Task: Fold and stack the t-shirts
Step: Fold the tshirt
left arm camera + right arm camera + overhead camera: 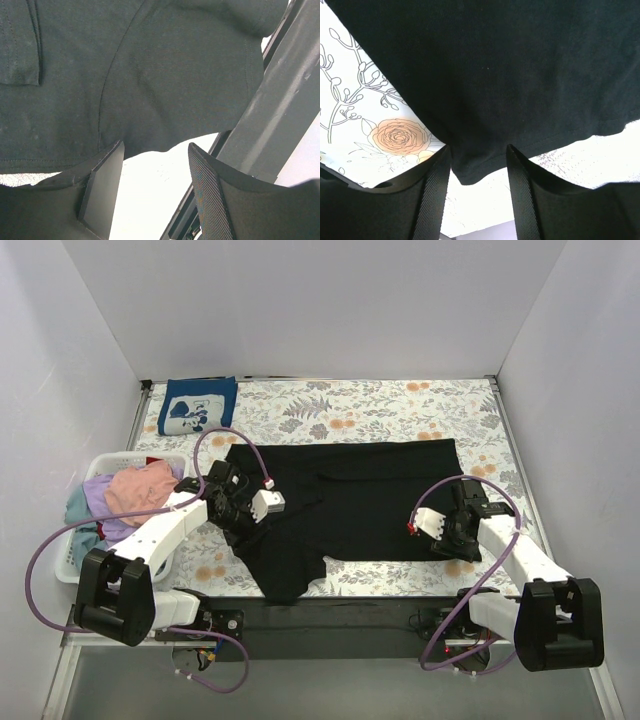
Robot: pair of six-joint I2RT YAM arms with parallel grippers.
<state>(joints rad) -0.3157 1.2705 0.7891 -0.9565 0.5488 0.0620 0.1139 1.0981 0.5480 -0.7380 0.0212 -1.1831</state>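
Roughly in the middle of the floral table cover (400,400) lies the black t-shirt (360,495). It is spread flat and reaches nearly to the right edge. One part of it trails down towards the near edge, left of centre.

The left gripper (238,518) sits over the shirt's left side. From the left wrist its fingers (102,190) stand moderately apart, with a curved hem of the black cloth just at their tips and pale surface showing in the gap.

The right gripper (455,538) is at the shirt's near right corner. In the right wrist view its fingers (520,190) are also parted, and that corner of cloth pokes between them without being pinched.

A folded navy t-shirt with a white graphic (198,405) lies in the far left corner.

Against the left edge stands a white plastic basket (120,458) heaped with a pink t-shirt (145,490), a lavender one (97,495) and a teal-blue one (78,508).
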